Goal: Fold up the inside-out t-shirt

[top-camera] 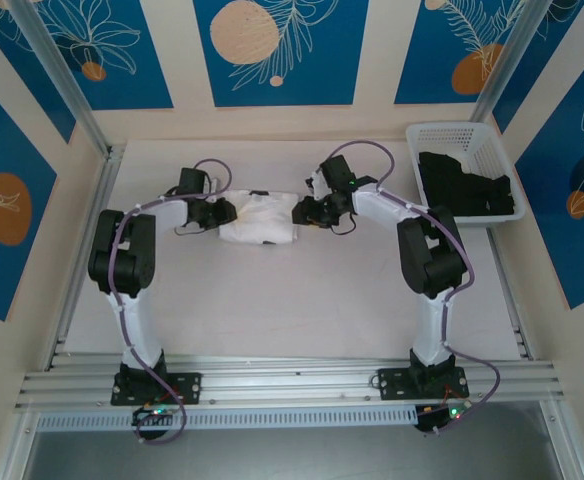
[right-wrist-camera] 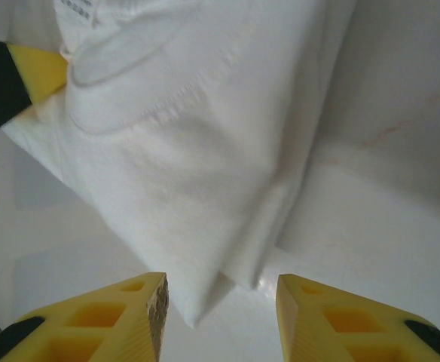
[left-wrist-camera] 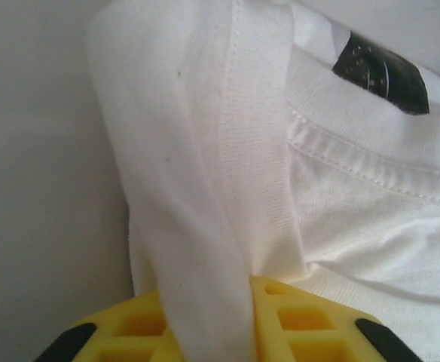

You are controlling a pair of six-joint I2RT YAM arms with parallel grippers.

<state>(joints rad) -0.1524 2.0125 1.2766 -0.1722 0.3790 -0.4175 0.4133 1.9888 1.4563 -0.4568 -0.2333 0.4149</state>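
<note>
Where the left pincer meets the cloth, its yellow fingers are pressed together on a folded band of the t-shirt, which rises from between them. The right pincer stands apart. Its two fingers sit either side of a pointed, folded corner of the shirt, which lies just ahead of them on the table and touches neither finger as far as I can see.

Between the two pincers the shirt lies as a small bundle, with one pincer at each end. I judge the folding to be well along, since body and sleeves are gathered into a compact packet rather than spread flat. The packet is lumpy and uneven, though, so a last fold or some tidying seems left to do.

The cloth is thin, plain white and soft. Just beyond the left pincer a ribbed neckband and a stitched seam face up. A dark label lies farther on, which fits a shirt turned inside out. Well off to the right pincer's right, a white basket holds a black garment.
</note>
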